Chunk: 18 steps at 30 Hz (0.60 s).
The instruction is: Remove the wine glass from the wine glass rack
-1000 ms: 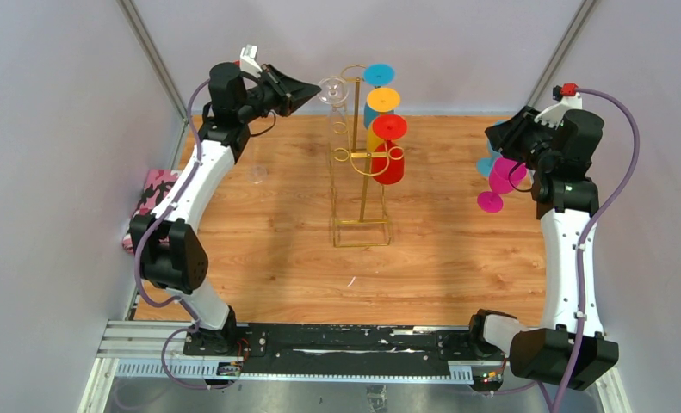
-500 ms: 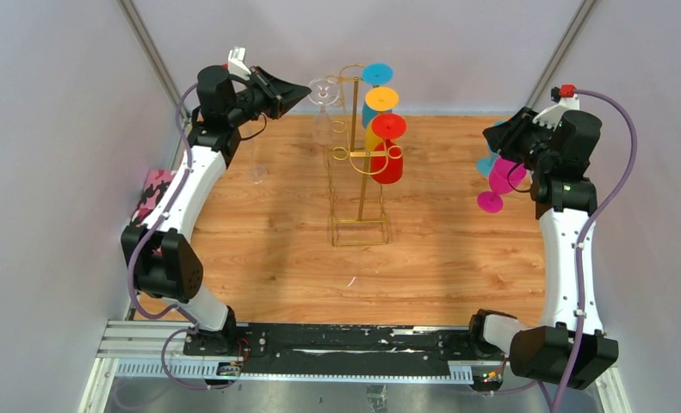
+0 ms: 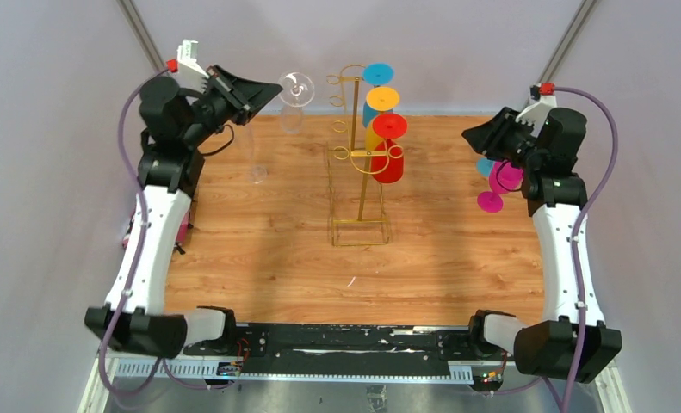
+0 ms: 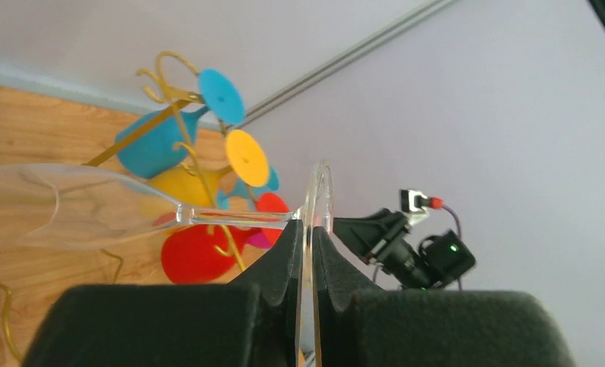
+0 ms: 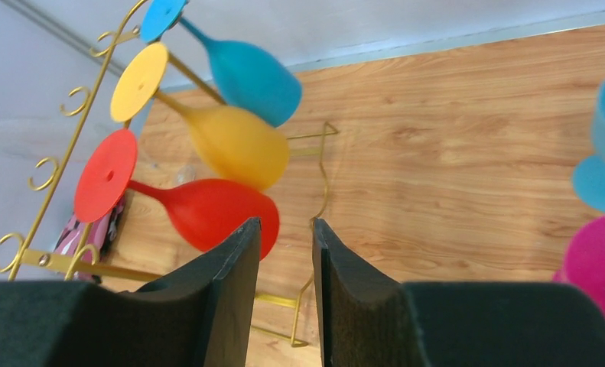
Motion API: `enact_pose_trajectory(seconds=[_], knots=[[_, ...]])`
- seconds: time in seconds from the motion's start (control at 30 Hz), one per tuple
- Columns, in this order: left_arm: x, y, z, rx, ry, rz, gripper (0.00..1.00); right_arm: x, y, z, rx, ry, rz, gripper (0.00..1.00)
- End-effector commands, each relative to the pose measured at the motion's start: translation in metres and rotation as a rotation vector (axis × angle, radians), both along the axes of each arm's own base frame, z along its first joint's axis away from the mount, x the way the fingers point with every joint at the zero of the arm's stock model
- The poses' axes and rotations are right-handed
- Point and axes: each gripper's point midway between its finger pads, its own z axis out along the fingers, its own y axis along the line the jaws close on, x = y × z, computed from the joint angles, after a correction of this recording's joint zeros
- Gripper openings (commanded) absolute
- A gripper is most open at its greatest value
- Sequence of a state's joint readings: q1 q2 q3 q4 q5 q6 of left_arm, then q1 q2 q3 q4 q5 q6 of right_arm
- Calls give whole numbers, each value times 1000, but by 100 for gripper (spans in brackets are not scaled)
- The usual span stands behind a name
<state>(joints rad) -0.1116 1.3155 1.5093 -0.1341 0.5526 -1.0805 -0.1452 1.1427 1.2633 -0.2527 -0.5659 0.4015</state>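
Left wrist view shows the left gripper (image 4: pixel 305 237) closed on the foot of the clear wine glass (image 4: pixel 92 205). The two pads pinch the thin disc edge-on. This grip probably serves because the foot is the part that sat in a hook, so it stays reachable from the side. The stem runs level toward 9 o'clock in this view and the bowl lies on its side.

In the top external view, the left gripper (image 3: pixel 268 89) holds the clear wine glass (image 3: pixel 296 87) at 10 o'clock from the wine glass rack (image 3: pixel 364 206). The glass is apart from the gold hooks, with open air between them. The lift-off therefore appears done; setting the glass down remains.

The right gripper (image 5: pixel 284 225) stands partly open and holds nothing. It is at 3 o'clock from the rack and points at the coloured glasses, moving toward the rack.

The clear wine glass is colourless and transparent, with a flat round foot, a thin stem and a tapered bowl. Wood grain shows through the bowl.

A blue glass (image 3: pixel 377 74), a yellow glass (image 3: pixel 382 99) and a red glass (image 3: pixel 389 163) hang on the right side of the rack. A pink glass (image 3: pixel 502 179) stands near the right gripper.
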Motion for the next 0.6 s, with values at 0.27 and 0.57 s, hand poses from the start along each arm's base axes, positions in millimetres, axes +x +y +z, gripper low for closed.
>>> enact_pose_trajectory(seconds=[0.27,0.57], knots=[[-133,11,83,-16,-278,-34,0,-31,97,45,134,-167,445,41],[-180,11,119,-85,-365,-84,0,-112,174,120,429,-353,983,47]])
